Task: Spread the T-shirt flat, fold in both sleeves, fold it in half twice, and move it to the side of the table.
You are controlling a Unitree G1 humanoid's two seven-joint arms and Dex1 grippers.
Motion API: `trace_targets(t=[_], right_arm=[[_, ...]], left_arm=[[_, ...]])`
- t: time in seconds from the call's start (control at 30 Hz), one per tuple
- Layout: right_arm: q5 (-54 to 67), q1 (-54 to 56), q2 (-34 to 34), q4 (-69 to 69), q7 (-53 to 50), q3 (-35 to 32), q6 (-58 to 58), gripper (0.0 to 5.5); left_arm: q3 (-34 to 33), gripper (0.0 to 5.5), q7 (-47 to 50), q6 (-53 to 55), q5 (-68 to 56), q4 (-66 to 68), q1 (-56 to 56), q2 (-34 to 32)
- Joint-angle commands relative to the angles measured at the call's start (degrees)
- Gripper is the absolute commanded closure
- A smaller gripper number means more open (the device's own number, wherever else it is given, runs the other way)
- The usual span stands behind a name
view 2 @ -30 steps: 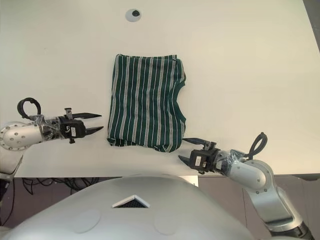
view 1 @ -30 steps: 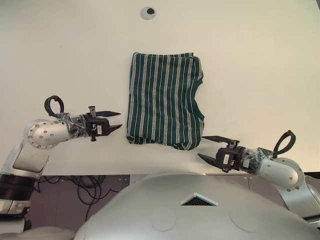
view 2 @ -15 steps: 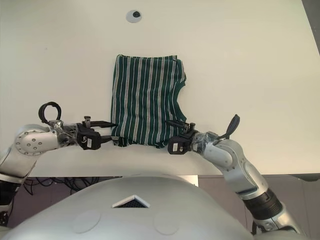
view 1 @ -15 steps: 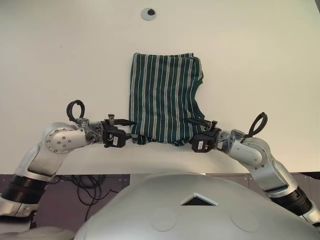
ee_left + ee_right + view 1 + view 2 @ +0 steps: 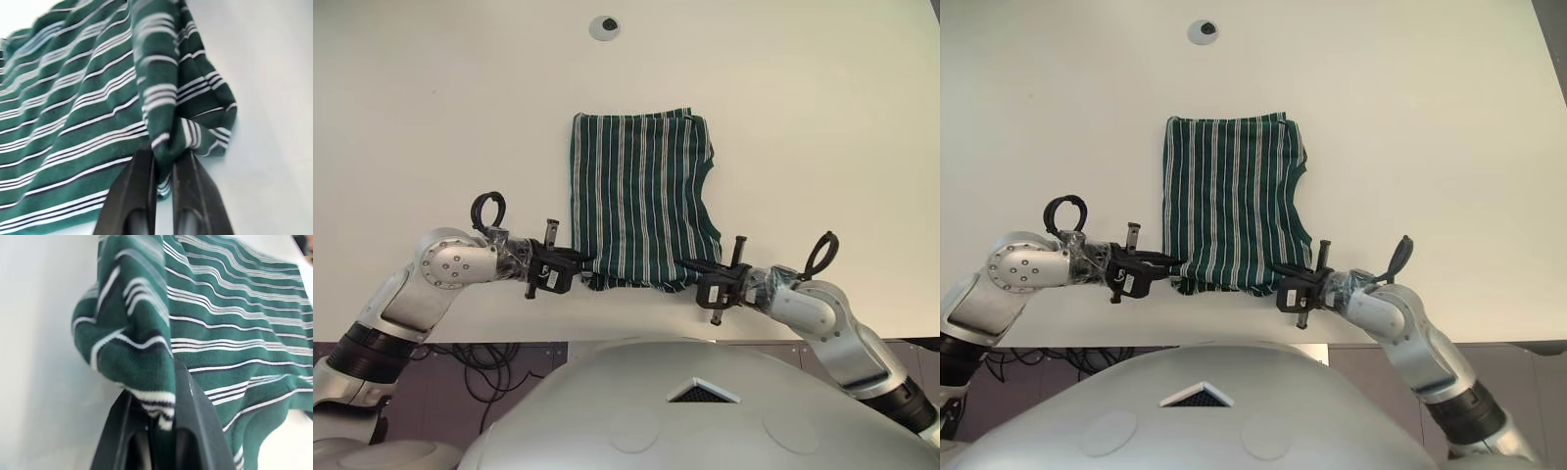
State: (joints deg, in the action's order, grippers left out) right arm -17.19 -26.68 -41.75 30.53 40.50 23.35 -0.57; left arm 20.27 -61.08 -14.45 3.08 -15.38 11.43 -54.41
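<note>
A green T-shirt (image 5: 641,196) with white stripes lies folded in a tall rectangle on the white table (image 5: 822,117). My left gripper (image 5: 579,262) is shut on the T-shirt's near left corner, and the left wrist view shows the cloth (image 5: 168,132) pinched between the black fingers (image 5: 142,196). At the near right corner my right gripper (image 5: 683,264) is shut on the hem; the striped fabric (image 5: 146,362) bunches over its fingers (image 5: 195,431). Both corners are slightly raised off the table.
A small round grey disc (image 5: 603,26) sits in the table at the far side beyond the T-shirt. Bare tabletop stretches to the left and right of the garment. The table's near edge (image 5: 509,338) runs just below both grippers.
Both grippers moved in from the sides to the T-shirt's near corners and closed on them. The near hem has shifted and bunched slightly.
</note>
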Motion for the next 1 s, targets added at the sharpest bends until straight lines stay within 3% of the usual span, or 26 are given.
trace_targets(t=[0.03,0.23,0.43,0.53,0.8,0.83,1.0], right_arm=[[2.08,-4.89,-4.53,-0.39,3.84,-1.39,-4.5,5.45],[16.23,-12.72,-8.26,10.94,8.46,-6.64,-7.2,5.46],[27.48,-2.67,-2.99,14.46,5.2,-14.49,-14.29,5.46],[27.57,7.5,-0.34,11.64,3.65,-13.01,-18.29,5.46],[26.34,31.61,5.08,-6.86,7.1,-4.68,-27.42,5.46],[25.84,33.51,5.75,-9.08,7.14,-3.83,-27.63,5.47],[23.71,43.75,12.1,-25.31,4.33,-3.0,-28.13,4.42]], left_arm=[[1.73,5.46,-5.25,5.23,-1.88,-0.27,3.53,-3.47],[-3.39,5.47,-9.63,10.23,-15.21,-7.37,8.56,-8.07],[-14.13,5.48,-4.35,16.72,-29.43,-10.0,5.07,-2.57],[-16.23,5.48,2.15,22.85,-30.42,-5.9,-0.65,1.86],[-14.2,5.48,14.38,37.97,-26.54,4.58,-12.42,11.61],[-13.87,5.12,15.46,38.64,-25.74,6.0,-13.82,12.85],[-12.33,4.36,20.24,39.68,-22.04,13.99,-19.88,20.09]])
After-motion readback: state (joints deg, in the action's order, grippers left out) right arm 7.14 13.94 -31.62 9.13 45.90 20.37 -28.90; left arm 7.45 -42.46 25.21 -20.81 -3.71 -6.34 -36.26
